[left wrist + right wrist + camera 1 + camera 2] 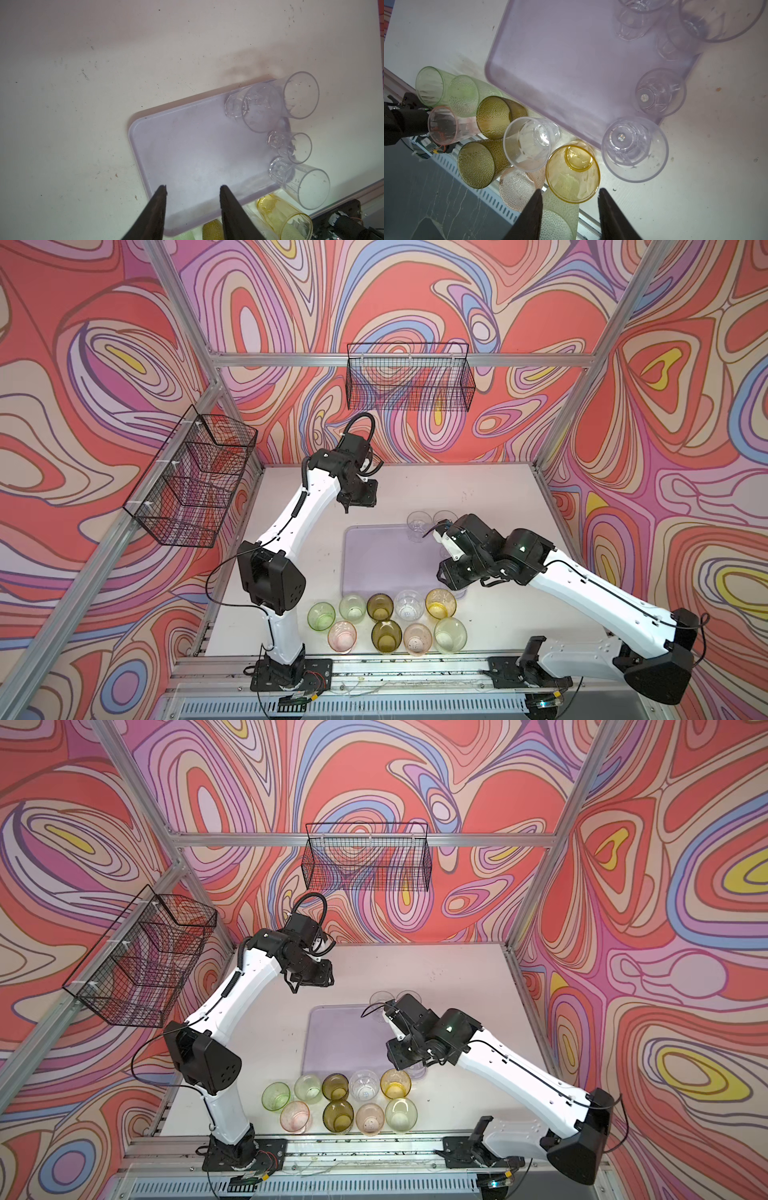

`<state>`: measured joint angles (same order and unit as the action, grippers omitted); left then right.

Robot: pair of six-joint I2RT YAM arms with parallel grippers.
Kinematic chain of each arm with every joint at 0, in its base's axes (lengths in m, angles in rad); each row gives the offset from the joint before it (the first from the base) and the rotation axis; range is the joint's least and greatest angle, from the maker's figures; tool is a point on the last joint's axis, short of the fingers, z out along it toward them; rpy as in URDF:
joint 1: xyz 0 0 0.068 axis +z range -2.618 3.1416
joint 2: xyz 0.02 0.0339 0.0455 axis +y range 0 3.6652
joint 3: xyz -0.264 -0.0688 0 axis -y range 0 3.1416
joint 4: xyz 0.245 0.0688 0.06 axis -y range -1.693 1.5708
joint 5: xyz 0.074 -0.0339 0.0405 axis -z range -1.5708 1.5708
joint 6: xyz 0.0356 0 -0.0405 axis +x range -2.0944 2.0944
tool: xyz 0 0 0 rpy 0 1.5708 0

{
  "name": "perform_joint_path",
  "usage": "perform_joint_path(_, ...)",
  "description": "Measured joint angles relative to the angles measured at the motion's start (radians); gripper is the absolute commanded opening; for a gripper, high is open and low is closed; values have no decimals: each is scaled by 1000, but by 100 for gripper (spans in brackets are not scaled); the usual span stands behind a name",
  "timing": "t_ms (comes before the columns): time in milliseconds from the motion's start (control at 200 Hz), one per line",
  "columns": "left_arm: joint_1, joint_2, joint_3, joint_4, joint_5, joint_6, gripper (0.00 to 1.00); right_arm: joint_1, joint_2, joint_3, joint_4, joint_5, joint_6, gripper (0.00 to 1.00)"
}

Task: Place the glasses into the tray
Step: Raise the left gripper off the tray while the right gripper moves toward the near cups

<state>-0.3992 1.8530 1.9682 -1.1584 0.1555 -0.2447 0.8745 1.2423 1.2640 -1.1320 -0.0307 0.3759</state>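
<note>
Left pincer (pixel 349 504) of mine hangs released beyond the pale lilac translucent square tray (pixel 374 560) in a top view; 9 small translucent plastic tumblers (pixel 380 605) cluster at its near side. Left wrist: 4 clear tumblers (pixel 259 108) line 1 tray edge. Right wrist: my right pincer (pixel 570 190) gapes empty near the amber-yellow tumbler (pixel 573 174).

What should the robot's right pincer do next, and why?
Probably lower the right pincer around the yellow glass and close. Its jaws stand open and empty right by that glass, which stands on the table outside the tray, and the tray has bare room.
</note>
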Motion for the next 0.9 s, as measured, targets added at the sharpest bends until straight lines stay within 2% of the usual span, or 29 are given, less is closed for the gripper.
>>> perform_joint_path(220,14,-63,-95,47,-8,45,52,126,56,0,-37,27,51,43)
perform_joint_path(321,14,-109,-152,78,-26,61,64,176,80,0,-48,41,74,43)
perform_joint_path(536,17,-189,-242,153,-39,77,66,229,109,0,-61,61,109,42)
perform_joint_path(901,36,-203,-287,206,-22,88,67,264,159,-14,-65,68,131,40)
